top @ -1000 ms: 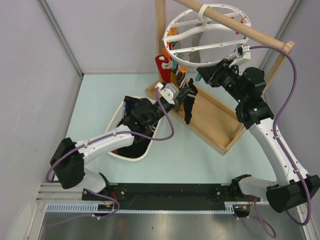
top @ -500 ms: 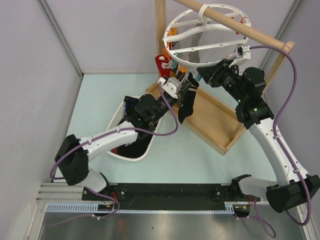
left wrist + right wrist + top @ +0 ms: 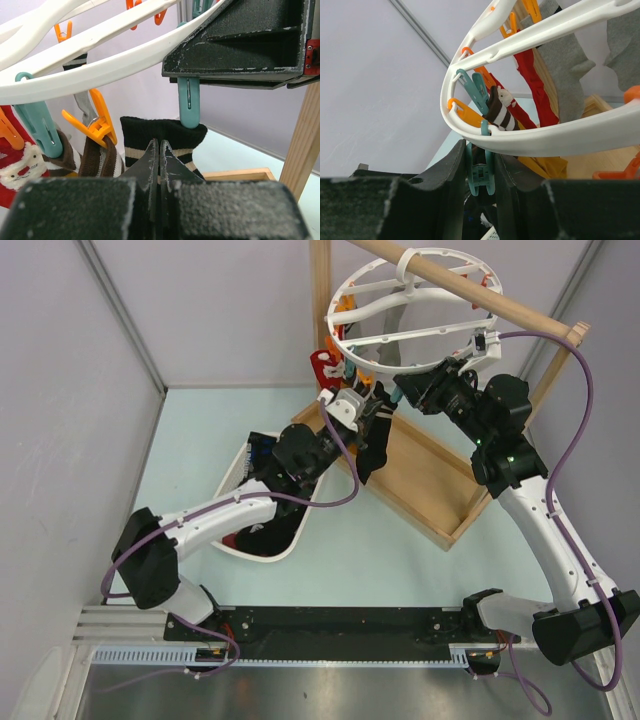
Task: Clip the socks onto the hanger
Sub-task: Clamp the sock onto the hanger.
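In the left wrist view my left gripper (image 3: 159, 150) is shut on a black sock (image 3: 145, 134) with cream stripes, its cuff raised to the lower end of a teal clip (image 3: 189, 102) under the white hanger (image 3: 100, 72). From above, that sock (image 3: 372, 452) hangs below my left gripper (image 3: 366, 410). My right gripper (image 3: 480, 167) is shut on the same teal clip (image 3: 481, 175), squeezing its handles just under the hanger's ring (image 3: 530, 139). Whether the clip bites the cuff I cannot tell. Brown-striped (image 3: 501, 114), red (image 3: 535, 85) and grey (image 3: 570, 55) socks hang clipped.
The hanger (image 3: 336, 337) hooks over a wooden rail (image 3: 480, 295), whose frame base (image 3: 430, 490) lies on the table. A white basket (image 3: 240, 543) holding more socks sits under my left arm. Orange (image 3: 97, 122) and teal (image 3: 37, 125) clips crowd the ring beside the sock.
My left arm has lifted the black sock up and toward the hanger, bringing its cuff to the teal clip. My right arm has stayed put on the clip.
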`<state>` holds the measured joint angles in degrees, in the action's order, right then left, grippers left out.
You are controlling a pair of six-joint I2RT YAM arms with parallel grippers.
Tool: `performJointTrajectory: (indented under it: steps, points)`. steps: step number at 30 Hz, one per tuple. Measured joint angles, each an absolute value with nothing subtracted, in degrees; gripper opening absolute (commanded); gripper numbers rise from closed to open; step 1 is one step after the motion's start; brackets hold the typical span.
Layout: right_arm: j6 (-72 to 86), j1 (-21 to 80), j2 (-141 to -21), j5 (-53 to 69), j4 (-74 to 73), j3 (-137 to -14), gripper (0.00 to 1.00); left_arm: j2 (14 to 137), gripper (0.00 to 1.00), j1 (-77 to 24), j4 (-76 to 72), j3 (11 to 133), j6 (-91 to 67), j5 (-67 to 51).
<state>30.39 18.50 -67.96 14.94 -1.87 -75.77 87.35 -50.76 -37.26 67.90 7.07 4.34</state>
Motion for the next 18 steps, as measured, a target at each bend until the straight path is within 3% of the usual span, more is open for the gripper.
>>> performJointTrajectory:
  steps: [18]
  points:
    - [29.7,18.5,-68.0,14.9,-1.9,-75.8,0.00,87.4,0.00,-50.8,-34.1,70.3,6.4,4.2]
